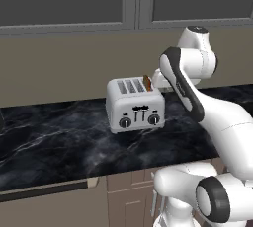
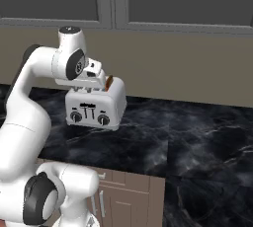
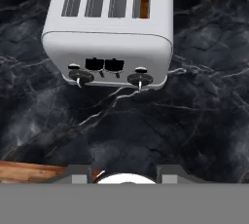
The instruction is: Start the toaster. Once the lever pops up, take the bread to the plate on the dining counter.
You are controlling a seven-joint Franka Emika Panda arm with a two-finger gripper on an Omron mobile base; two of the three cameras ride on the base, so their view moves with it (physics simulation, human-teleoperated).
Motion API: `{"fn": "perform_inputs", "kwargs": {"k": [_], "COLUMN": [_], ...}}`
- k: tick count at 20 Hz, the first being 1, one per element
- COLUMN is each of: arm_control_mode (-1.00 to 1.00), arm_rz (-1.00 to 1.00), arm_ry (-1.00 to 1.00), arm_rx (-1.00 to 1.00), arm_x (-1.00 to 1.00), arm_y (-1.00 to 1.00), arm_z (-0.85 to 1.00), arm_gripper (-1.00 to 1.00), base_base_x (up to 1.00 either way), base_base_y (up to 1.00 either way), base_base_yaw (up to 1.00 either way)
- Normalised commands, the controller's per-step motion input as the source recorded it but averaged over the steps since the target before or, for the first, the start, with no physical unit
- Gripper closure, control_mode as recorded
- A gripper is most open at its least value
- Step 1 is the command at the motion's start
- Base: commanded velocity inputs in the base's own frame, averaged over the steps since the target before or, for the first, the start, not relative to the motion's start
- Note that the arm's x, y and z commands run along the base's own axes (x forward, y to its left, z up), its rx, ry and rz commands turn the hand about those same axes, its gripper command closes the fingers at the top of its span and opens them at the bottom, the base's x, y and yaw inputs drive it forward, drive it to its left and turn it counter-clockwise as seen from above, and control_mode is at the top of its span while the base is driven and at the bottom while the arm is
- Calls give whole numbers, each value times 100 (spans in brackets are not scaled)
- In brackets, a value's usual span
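You're looking at a black marble worktop (image 1: 59, 137) with white veins, set over tan cabinets (image 2: 123, 196) and running along the wall. The toaster (image 1: 135, 105) stands directly on it, toward the back, knobs and levers facing you, with bare marble on every side of it.

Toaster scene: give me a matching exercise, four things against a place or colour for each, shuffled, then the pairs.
Things:
1. toaster
2. bread
3. knobs
4. worktop

Descriptions:
A. black marble with white veins
B. standing in the toaster's end slot, its top poking out
C. round and black, low on the toaster's front, one at each side
D. silver-white box standing on the marble by the wall

Pairs: 1-D, 2-B, 3-C, 4-A
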Motion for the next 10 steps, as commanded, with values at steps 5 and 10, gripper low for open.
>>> {"fn": "perform_inputs", "kwargs": {"k": [5, 10], "arm_control_mode": [-100, -100], "arm_rz": [0, 0], "arm_ry": [-2, 0], "arm_rx": [0, -13], "arm_x": [-18, -4], "arm_y": [0, 28], "arm_z": [-6, -73], "arm_gripper": [-100, -100], "base_base_x": [0, 0], "base_base_y": [0, 0], "base_base_yaw": [0, 0]}}
